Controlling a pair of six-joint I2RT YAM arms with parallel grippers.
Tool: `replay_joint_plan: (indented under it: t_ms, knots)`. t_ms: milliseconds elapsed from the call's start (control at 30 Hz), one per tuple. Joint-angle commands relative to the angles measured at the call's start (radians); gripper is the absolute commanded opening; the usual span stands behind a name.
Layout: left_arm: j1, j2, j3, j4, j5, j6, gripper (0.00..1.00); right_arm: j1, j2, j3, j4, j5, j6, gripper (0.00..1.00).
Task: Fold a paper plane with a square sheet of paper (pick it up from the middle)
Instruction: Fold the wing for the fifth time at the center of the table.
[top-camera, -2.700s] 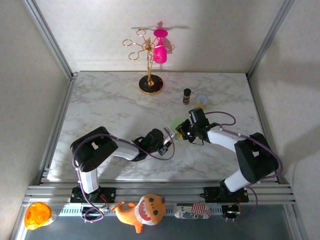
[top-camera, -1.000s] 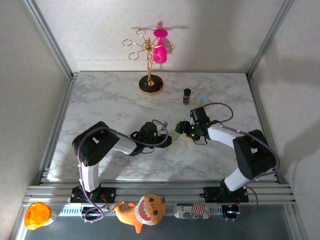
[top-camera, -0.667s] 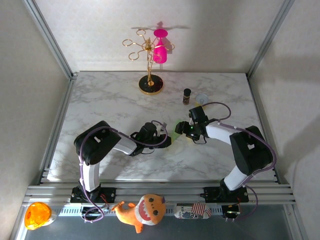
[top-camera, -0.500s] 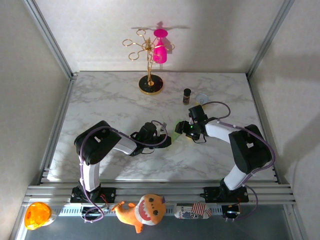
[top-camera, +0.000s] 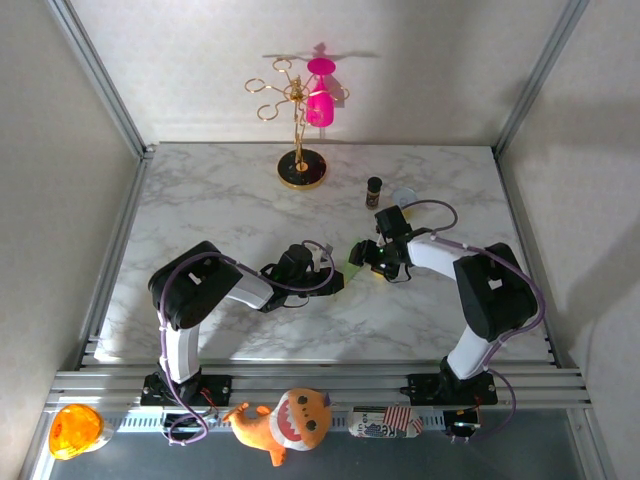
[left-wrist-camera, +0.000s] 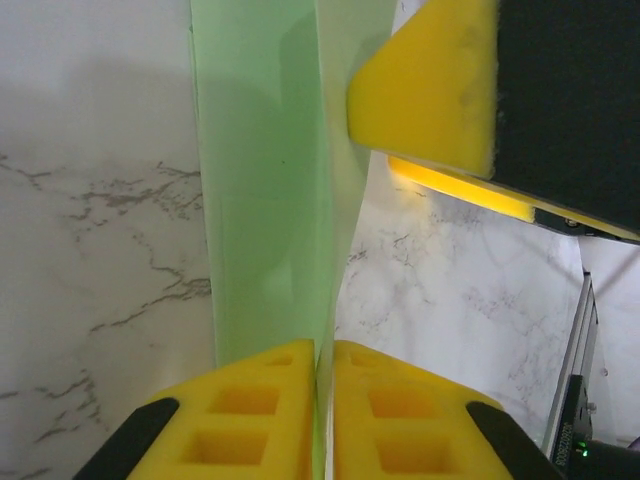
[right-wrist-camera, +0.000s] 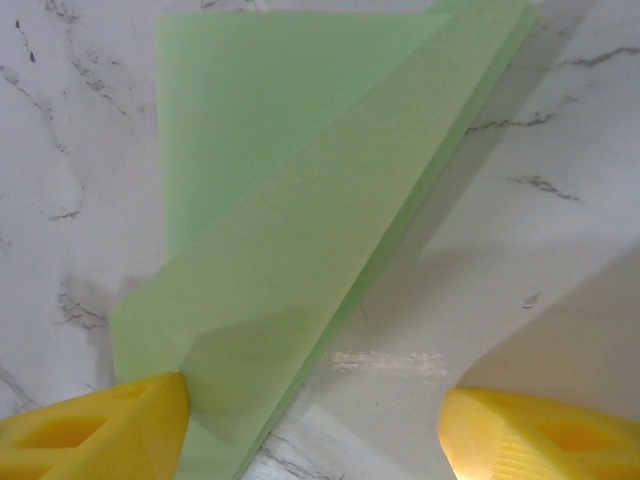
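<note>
The left gripper (left-wrist-camera: 322, 415) has its pads pressed almost together, with the near edge of the paper (left-wrist-camera: 265, 200) caught thinly between them. From there the paper runs out over the marble table (right-wrist-camera: 560, 150), already folded: a slanted flap overlaps a flatter layer, with a long crease down one side. At its far end the right gripper (right-wrist-camera: 315, 430) stands wide open astride it, one finger touching a corner but gripping nothing. I judge the early folds done. It is a broad wedge, not yet a slim dart, so the narrowing folds and centre ridge are left to make.
</note>
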Motion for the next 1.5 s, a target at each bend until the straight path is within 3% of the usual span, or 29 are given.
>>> replay_joint_plan:
  t_ms: [0, 733, 900, 1100, 1267, 1367, 1467]
  knots:
    - [0.009, 0.042, -0.017, -0.045, -0.010, -0.007, 0.13, 0.017, 0.113, -0.017, 0.027, 0.072, -0.030, 0.72]
    - [0.032, 0.079, 0.002, -0.119, 0.017, -0.113, 0.04, 0.026, 0.137, -0.009, 0.007, 0.091, -0.010, 0.74]
    - [0.037, 0.079, 0.010, -0.151, 0.032, -0.133, 0.02, 0.021, 0.058, -0.002, 0.031, 0.052, -0.013, 0.74]
    - [0.043, 0.076, 0.008, -0.140, 0.053, -0.181, 0.01, 0.000, -0.139, -0.069, 0.166, 0.000, -0.037, 0.73]
    - [0.046, 0.076, -0.001, -0.118, 0.055, -0.237, 0.00, -0.006, -0.235, -0.187, 0.357, -0.145, -0.050, 0.65]
    - [0.047, 0.081, -0.003, -0.106, 0.057, -0.269, 0.00, -0.007, -0.218, -0.230, 0.469, -0.270, -0.029, 0.54]
    - [0.047, 0.083, -0.003, -0.097, 0.060, -0.288, 0.00, -0.007, -0.181, -0.246, 0.537, -0.316, -0.005, 0.46]
